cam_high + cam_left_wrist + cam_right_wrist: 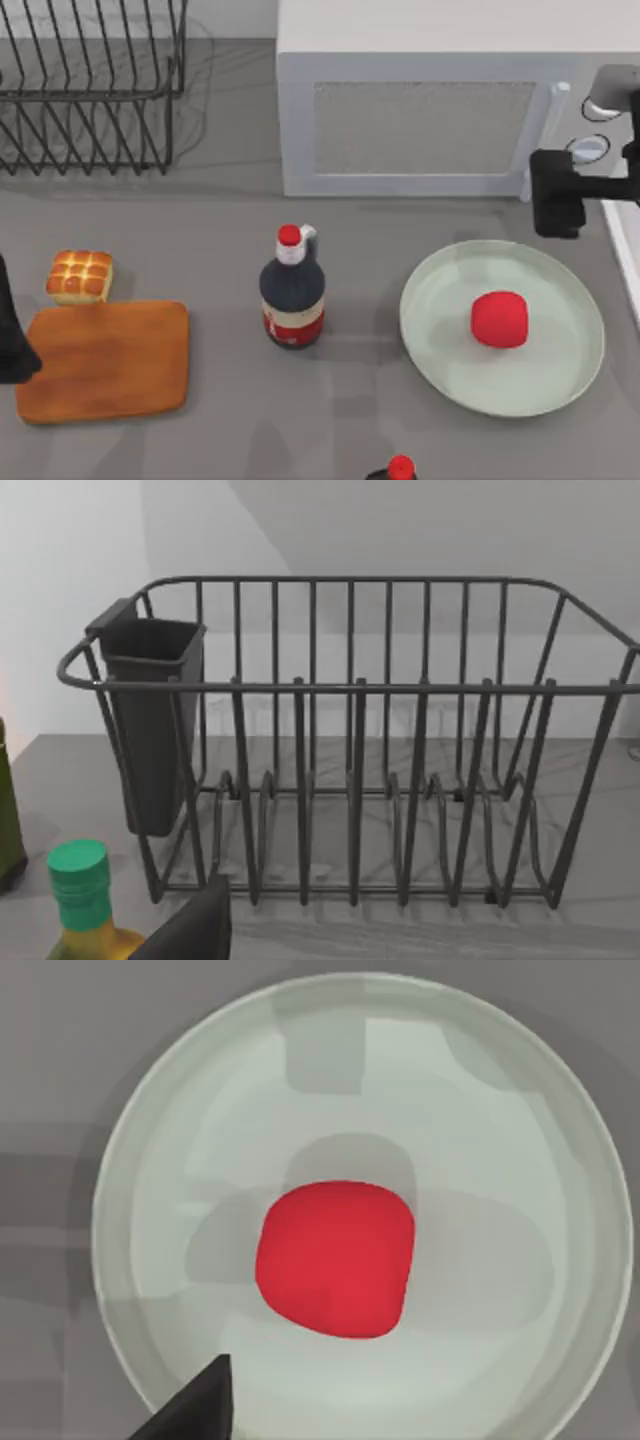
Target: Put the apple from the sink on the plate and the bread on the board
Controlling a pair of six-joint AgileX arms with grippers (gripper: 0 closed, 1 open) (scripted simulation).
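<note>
Apple (499, 318) sits on the plate (560, 385), below my right gripper (556, 205); can't tell its finger state. Bread (79, 276) lies just off the board (105, 360), beyond my left gripper (12, 345), fingers unclear. Bread step is next: grasp, lift, place.

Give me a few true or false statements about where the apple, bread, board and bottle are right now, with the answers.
1. The apple lies on the plate. True.
2. The bread sits on the board. False: it rests on the table just beyond the board's far edge.
3. A dark bottle stands between board and plate. True.
4. The apple is held by the right tool. False: it lies free on the plate.
5. The dish rack holds the plate. False: the plate is on the table.
</note>
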